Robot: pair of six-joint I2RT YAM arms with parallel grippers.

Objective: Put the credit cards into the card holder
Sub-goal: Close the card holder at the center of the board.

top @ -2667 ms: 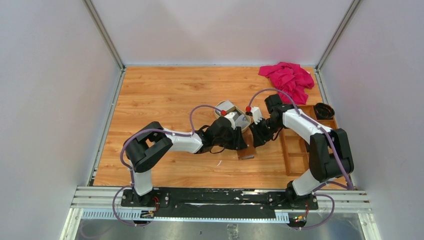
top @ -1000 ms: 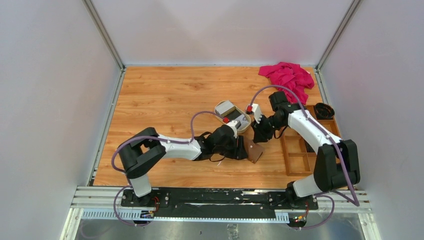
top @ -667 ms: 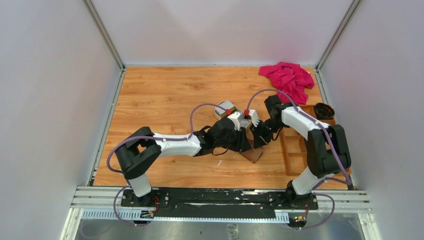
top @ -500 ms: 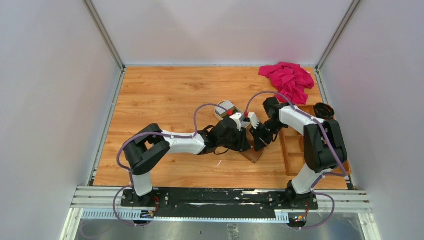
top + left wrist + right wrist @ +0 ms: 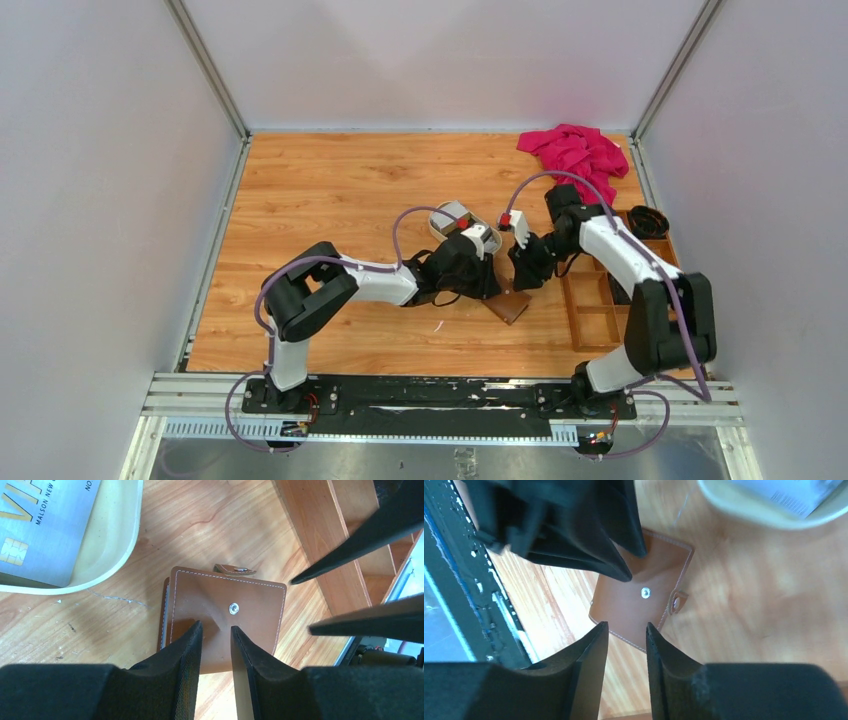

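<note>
The card holder (image 5: pixel 227 612), a brown leather wallet, lies closed and flat on the table with its snap stud facing up and its tab (image 5: pixel 235 570) at the far edge. My left gripper (image 5: pixel 215 627) hovers over its near edge, open by a narrow gap, with nothing between the fingers. My right gripper (image 5: pixel 626 627) is over the opposite edge of the card holder (image 5: pixel 641 597), also narrowly open and empty. One grey credit card (image 5: pixel 40 520) lies in the cream tray (image 5: pixel 107 540). From above, both grippers meet over the card holder (image 5: pixel 510 306).
A wooden compartment box (image 5: pixel 600 290) stands just right of the wallet, with a black object (image 5: pixel 648 220) in its far corner. A pink cloth (image 5: pixel 578 158) lies at the back right. The cream tray (image 5: pixel 453 217) sits just behind the left gripper.
The right arm swung in toward the wallet, then drew back slightly to the right. The left arm's elbow moved right. The wallet shifted a little and now lies flat.
</note>
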